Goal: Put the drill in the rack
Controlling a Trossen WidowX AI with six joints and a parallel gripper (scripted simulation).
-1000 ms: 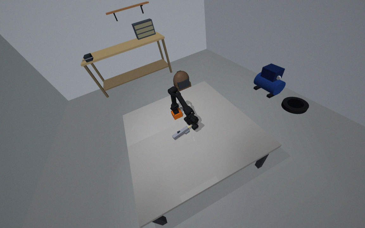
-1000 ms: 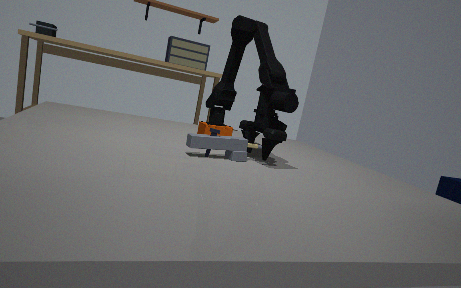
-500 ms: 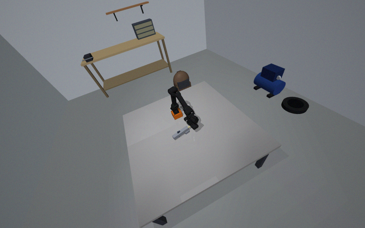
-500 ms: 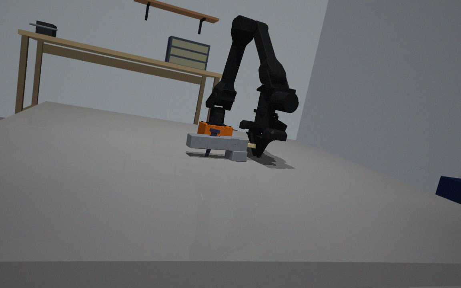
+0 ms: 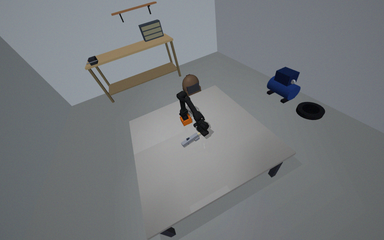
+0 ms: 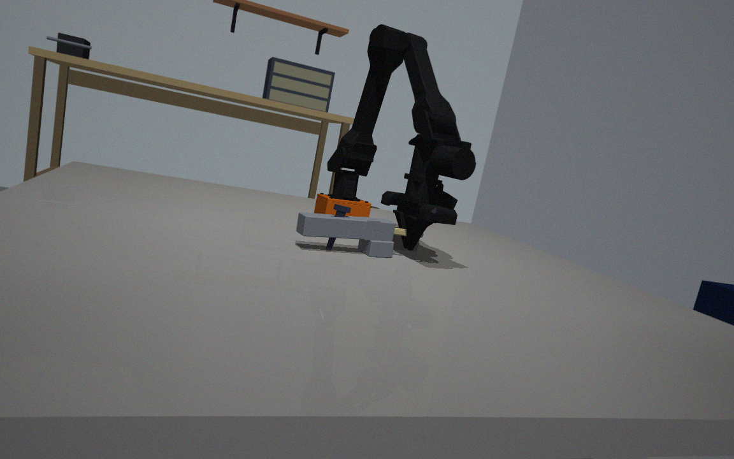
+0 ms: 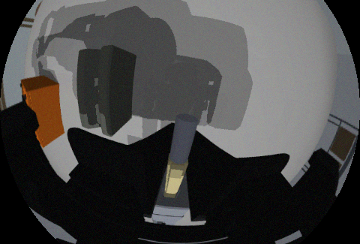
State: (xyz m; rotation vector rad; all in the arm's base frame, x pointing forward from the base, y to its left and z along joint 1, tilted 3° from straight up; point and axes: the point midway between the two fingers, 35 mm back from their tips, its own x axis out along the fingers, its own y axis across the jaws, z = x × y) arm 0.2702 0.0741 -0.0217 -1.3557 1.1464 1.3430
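A light grey sleeve block stands on the table on a foot at one end. A dark blue key passes through it, its head just above the top and its lower end showing underneath. The drill has a yellow part and a grey cylindrical end; it lies level at the sleeve's end. My gripper points down and is shut on the drill. The fingers hide part of it. A dark block, seemingly the rack, stands beside it in the wrist view.
The orange arm base stands on the table behind the sleeve. A brown helmet is at the table's far edge. A wooden bench stands by the wall, away from the table.
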